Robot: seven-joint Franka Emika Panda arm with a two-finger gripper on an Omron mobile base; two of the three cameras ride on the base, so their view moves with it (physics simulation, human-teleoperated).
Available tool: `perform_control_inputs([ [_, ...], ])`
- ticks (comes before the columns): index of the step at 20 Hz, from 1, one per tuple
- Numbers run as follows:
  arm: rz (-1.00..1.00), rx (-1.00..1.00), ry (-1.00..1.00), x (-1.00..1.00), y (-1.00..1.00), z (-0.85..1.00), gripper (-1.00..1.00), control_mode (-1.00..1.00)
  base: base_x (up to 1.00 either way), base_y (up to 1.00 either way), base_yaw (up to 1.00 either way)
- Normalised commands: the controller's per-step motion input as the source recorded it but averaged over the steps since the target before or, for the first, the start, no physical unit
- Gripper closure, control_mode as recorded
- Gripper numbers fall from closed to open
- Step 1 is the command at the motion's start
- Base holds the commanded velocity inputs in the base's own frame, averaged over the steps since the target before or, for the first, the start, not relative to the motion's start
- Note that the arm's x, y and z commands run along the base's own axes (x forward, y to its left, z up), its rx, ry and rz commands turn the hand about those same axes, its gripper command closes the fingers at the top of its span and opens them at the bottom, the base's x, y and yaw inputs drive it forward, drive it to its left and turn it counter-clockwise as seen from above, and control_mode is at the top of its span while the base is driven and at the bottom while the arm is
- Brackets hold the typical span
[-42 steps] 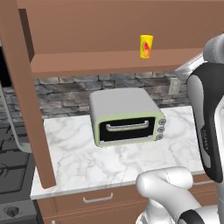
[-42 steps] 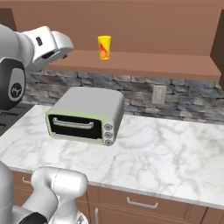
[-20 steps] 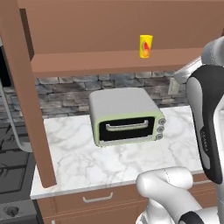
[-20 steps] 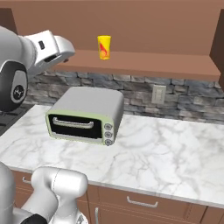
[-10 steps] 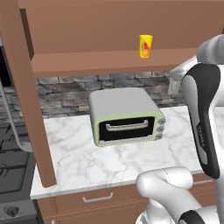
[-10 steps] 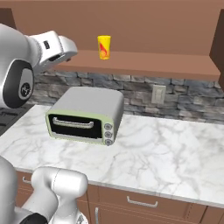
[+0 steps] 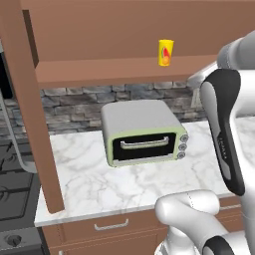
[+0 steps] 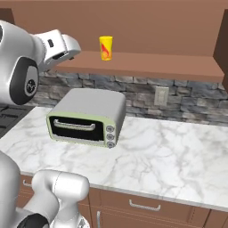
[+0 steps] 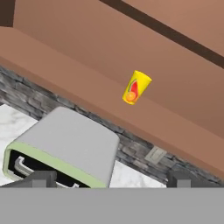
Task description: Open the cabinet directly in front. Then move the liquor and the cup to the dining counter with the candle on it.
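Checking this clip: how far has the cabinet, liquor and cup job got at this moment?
Done: the cabinet stands open. The liquor is not on the shelf, so it was probably moved already. In hand: the open, empty gripper faces the cup, still upright on the shelf. Left: grasping the cup and carrying it to the dining counter.

Your arm [image 8: 26, 67] is raised at the right base view's upper left. Gripper [image 9: 109, 177] jaws spread wide, holding nothing.

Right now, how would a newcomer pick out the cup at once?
Find the open brown cabinet above the marble counter. On its bottom shelf, above the toaster oven, stands the cup: a yellow tapered tumbler with a red-orange mark, alone there.
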Motion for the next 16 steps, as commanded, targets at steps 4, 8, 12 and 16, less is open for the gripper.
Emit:
perform_control_inputs([
  [4,0.0,0.0,0.0,0.19,0.01,0.0,-1.0,-1.0,0.0,0.0,0.0],
  [8,0.0,0.0,0.0,0.17,0.0,0.0,-1.0,-1.0,0.0,0.0,0.0],
  [12,0.02,0.02,0.0,0.17,0.0,-0.01,-1.0,-1.0,0.0,0.0,0.0],
  [16,0.03,0.03,0.0,0.14,0.0,-0.06,-1.0,-1.0,0.0,0.0,0.0],
])
